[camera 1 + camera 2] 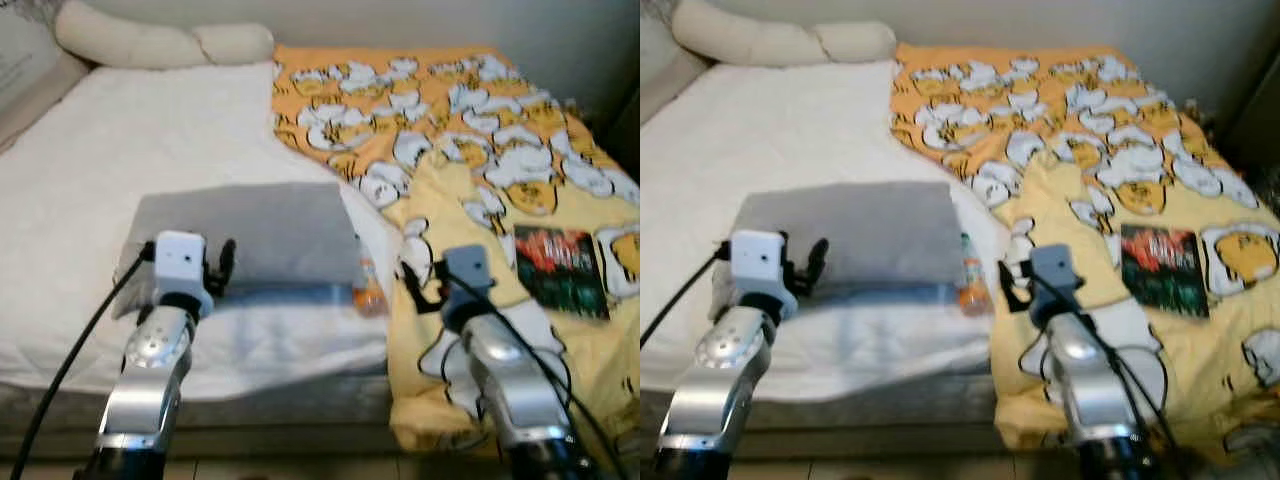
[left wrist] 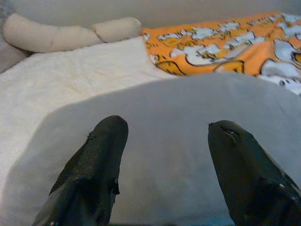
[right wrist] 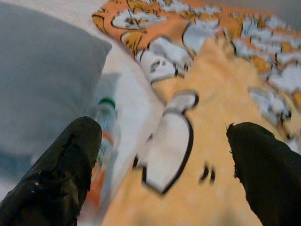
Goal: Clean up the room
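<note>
A grey pillow [image 1: 250,235] lies flat on the white bed [image 1: 120,150], near its front edge. My left gripper [image 1: 218,268] hovers open at the pillow's near edge, and both fingers [image 2: 101,141] frame the grey fabric [image 2: 188,103]. A small plastic bottle [image 1: 368,290] with an orange label and a green cap lies between the pillow and a yellow-orange cartoon blanket [image 1: 450,110]. My right gripper [image 1: 415,280] stands open over the blanket's edge, just right of the bottle [image 3: 104,127], with nothing between its fingers.
A dark red and green book or packet [image 1: 560,270] rests on the blanket at the right. A long cream bolster [image 1: 150,42] lies along the head of the bed. The mattress front edge [image 1: 300,395] is right before my arms.
</note>
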